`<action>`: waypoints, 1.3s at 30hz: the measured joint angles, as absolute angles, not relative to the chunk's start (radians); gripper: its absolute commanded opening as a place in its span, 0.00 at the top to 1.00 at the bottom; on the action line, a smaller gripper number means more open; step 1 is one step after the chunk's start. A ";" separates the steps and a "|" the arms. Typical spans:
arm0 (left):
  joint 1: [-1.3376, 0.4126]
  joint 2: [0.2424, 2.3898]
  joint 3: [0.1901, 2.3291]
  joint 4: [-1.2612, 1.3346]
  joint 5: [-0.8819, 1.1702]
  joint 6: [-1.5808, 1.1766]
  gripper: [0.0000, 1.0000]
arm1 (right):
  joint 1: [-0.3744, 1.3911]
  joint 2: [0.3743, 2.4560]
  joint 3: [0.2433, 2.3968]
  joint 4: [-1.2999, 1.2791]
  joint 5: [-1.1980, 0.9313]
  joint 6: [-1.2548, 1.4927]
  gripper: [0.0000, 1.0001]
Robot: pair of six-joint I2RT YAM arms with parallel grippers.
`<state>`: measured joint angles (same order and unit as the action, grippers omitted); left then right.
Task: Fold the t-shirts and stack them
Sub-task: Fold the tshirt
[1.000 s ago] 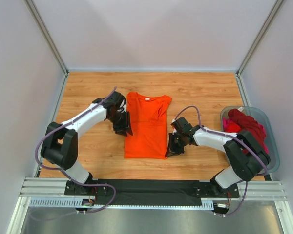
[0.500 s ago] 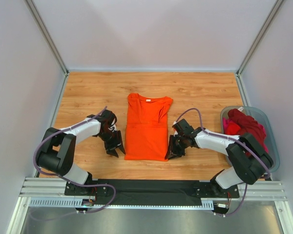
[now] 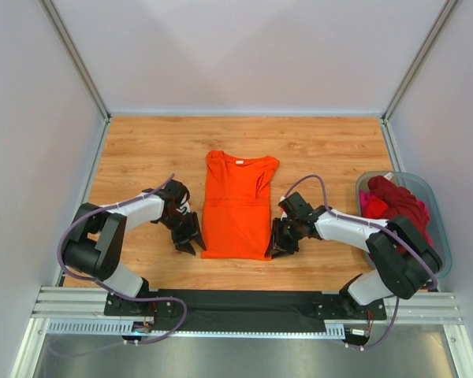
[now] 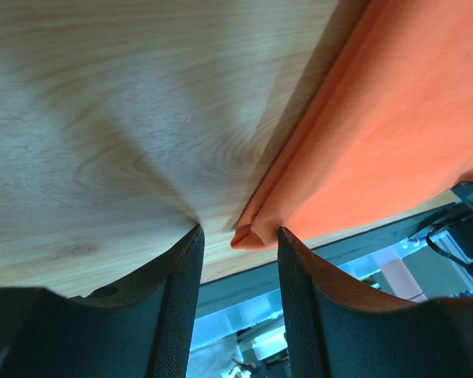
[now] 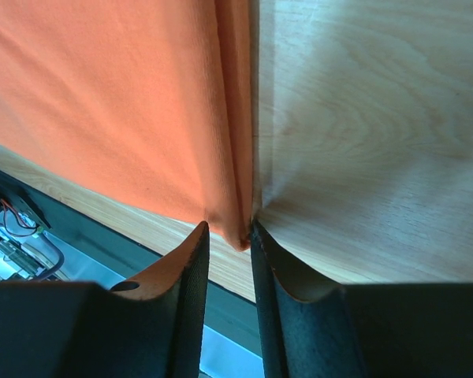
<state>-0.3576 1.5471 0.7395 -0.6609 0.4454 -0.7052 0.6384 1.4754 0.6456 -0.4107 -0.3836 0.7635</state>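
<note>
Currently catalogued, 5 entries.

1. Orange t-shirt (image 3: 236, 209): lies flat at the middle of the desk (image 3: 142, 150), folded lengthwise into a narrow panel. The round neck is toward 12 o'clock and the hem toward 6 o'clock. 1 sleeve is turned in over the chest near the 2 o'clock corner.

2. Left tool (image 3: 188, 235): low on the desk at the hem's 7 o'clock corner. Its fingers stand apart, and the folded corner of the orange cloth lies in the gap, unpinched.

3. Right tool (image 3: 280, 240): low at the hem's 5 o'clock corner. Its fingers are narrowly apart, with the tip of the folded edge sitting between them and bare wood beside it.

4. Grey-blue tub (image 3: 427, 185): at the desk's 3 o'clock edge, well apart from the orange shirt.

5. Dark red t-shirt (image 3: 398, 201): heaped unfolded in the tub, with magenta-pink cloth (image 3: 368, 205) showing at the heap's 9 o'clock side.
</note>
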 measured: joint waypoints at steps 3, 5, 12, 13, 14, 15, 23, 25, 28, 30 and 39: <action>-0.358 1.549 0.740 -0.672 0.443 -0.705 0.50 | 0.638 1.475 0.646 -0.411 -0.382 0.772 0.70; -0.358 1.549 0.740 -0.675 0.442 -0.705 0.50 | 0.638 1.469 0.640 -0.412 -0.379 0.780 0.70; -0.358 1.550 0.724 -0.655 0.465 -0.709 0.55 | 0.641 1.441 0.618 -0.421 -0.366 0.797 0.72; -0.358 1.550 0.719 -0.651 0.474 -0.710 0.56 | 0.641 1.440 0.618 -0.421 -0.365 0.799 0.72; -0.358 1.550 0.714 -0.647 0.480 -0.712 0.57 | 0.642 1.440 0.618 -0.421 -0.364 0.800 0.72; -0.358 1.550 0.709 -0.644 0.488 -0.714 0.58 | 0.643 1.440 0.618 -0.421 -0.363 0.801 0.73; -0.358 1.555 0.687 -0.619 0.513 -0.726 0.80 | 0.649 1.453 0.612 -0.404 -0.368 0.815 0.88; -0.358 1.561 0.686 -0.612 0.516 -0.731 0.90 | 0.650 1.452 0.605 -0.394 -0.371 0.820 0.92; -0.358 1.565 0.686 -0.604 0.517 -0.735 1.00 | 0.652 1.452 0.599 -0.379 -0.376 0.824 1.00; -0.358 1.565 0.688 -0.606 0.517 -0.735 1.00 | 0.654 1.451 0.597 -0.376 -0.377 0.823 1.00; -0.358 1.495 0.768 -0.716 0.492 -0.743 1.00 | 0.665 1.349 0.593 -0.449 -0.339 0.818 1.00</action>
